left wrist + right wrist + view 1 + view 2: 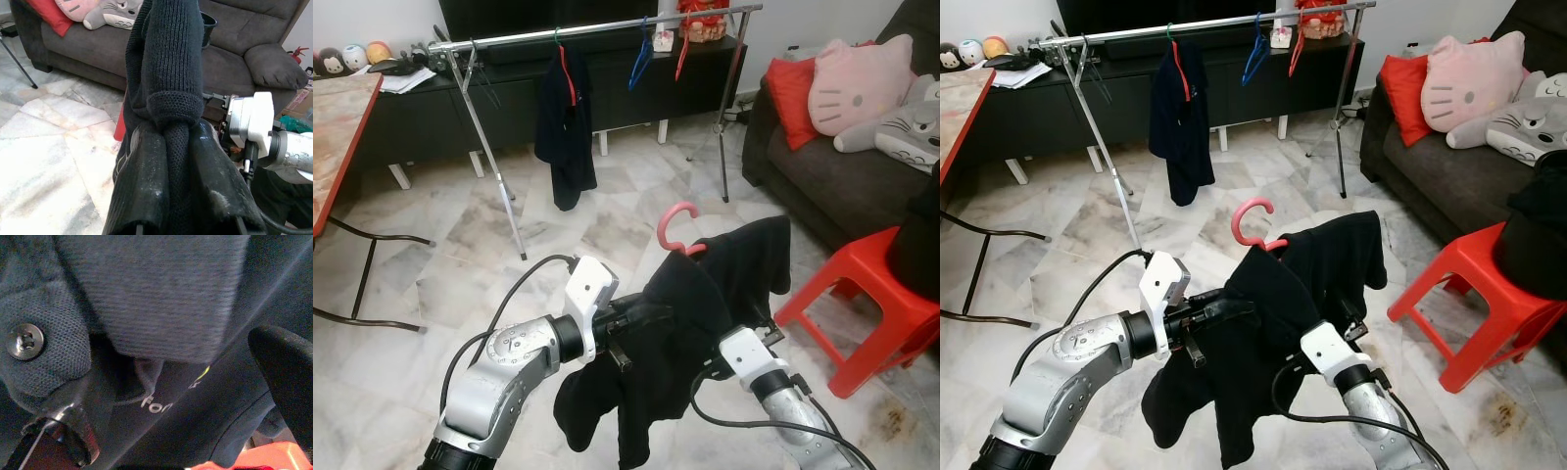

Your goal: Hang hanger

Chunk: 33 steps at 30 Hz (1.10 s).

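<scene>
A black knitted garment (729, 269) is draped over a pink hanger, whose hook (674, 227) sticks up above the cloth. My left gripper (176, 134) is shut on a fold of this garment at its left shoulder and holds it up in front of me. My right arm's white wrist (751, 360) reaches in front of the garment, and its open gripper shows against the cloth. The right wrist view has dark cloth (161, 293) pressed close to the camera. The silver clothes rail (597, 31) stands well ahead across the room.
On the rail hang a dark garment (566, 127), a blue hanger (641, 61) and a red hanger (683, 54). A red plastic stool (871, 294) stands close on my right, before a grey sofa (842, 181) with cushions. A table (337, 127) edges in at left.
</scene>
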Motion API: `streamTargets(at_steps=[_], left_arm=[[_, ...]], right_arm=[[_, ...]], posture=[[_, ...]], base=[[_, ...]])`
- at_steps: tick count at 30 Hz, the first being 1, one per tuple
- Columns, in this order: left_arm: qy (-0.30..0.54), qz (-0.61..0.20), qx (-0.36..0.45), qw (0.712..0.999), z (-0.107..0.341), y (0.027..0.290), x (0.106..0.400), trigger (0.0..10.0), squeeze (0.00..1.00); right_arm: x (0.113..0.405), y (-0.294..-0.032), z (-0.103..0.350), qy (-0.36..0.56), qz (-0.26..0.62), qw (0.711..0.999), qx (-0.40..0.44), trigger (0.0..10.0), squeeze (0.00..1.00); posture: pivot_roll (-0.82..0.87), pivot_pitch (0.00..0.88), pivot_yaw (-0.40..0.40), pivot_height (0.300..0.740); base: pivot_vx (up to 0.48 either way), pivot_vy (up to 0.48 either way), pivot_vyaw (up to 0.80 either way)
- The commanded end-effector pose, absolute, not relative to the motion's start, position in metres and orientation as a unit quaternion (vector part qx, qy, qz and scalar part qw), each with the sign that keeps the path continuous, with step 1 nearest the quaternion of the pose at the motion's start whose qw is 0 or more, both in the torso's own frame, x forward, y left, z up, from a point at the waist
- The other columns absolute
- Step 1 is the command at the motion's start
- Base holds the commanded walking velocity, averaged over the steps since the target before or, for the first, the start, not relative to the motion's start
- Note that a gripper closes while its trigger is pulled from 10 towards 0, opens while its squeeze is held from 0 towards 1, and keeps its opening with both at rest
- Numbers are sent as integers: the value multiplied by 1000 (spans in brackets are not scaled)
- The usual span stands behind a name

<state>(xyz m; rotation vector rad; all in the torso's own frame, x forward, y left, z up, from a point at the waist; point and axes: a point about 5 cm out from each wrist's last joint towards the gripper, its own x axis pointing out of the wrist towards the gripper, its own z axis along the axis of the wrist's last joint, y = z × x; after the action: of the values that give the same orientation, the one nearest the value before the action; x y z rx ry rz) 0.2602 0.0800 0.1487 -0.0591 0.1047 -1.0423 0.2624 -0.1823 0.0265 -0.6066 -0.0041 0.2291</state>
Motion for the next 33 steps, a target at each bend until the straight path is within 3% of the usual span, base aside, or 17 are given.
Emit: streamTargets(at_steps=[1,2,3,33], left_arm=[[27,-510,-31,859,159,75,257,10000,0],[27,-510,-31,859,159,75,257,10000,0],[27,-510,-30,859,159,75,257,10000,0],[31,-505,-27,862,158,75,258,10000,0]], right_arm=[[263,-182,31,-15,97,956,-277,6706,0],[263,-182,30,-14,93,957,-274,4353,0],[263,-182,30,-13,91,958,-272,0,0],[262,-176,22,11,115,958,-263,0,0]], posture=[[-73,0,-12,740],[-73,0,-12,740],[-71,0,-13,740],[-67,0,-14,740]], base=[[0,0,0],[0,0,0],[0,0,0],[0,0,0]])
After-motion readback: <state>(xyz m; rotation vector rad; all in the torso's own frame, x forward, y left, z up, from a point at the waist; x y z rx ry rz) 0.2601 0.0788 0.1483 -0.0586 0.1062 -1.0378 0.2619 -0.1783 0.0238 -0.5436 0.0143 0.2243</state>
